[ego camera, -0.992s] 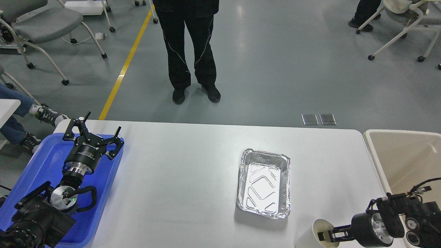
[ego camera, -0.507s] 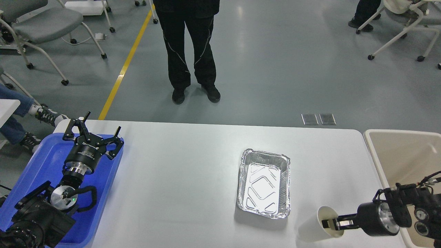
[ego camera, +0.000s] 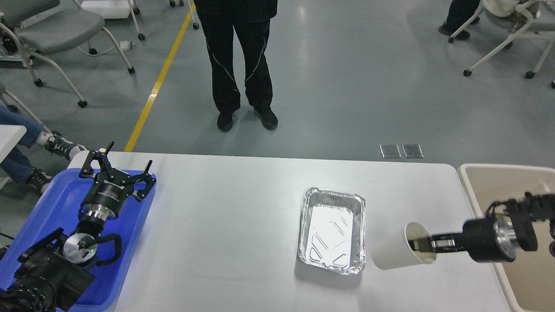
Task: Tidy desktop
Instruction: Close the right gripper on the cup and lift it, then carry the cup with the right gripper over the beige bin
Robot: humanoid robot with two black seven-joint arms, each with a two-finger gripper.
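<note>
**Inspector:** Since the earlier frame, the white paper cup (ego camera: 398,252) is sitting higher and farther from the near edge, tipped on its side with its mouth facing the right edge.

**Clerk:** And who is holding it?

**Inspector:** The right gripper (ego camera: 427,245) is pinching the cup's rim, one finger reaching inside the mouth. The rectangular silver foil tray (ego camera: 333,230) is lying just beside the cup, right of centre on the large white desktop (ego camera: 225,225).

**Clerk:** The other arm?

**Inspector:** The left gripper (ego camera: 123,161) is hanging over the blue plastic tray (ego camera: 52,203) at the left edge, its fingers spreading wide apart, gripping nothing. A beige bin (ego camera: 498,190) is standing off the right edge.
</note>
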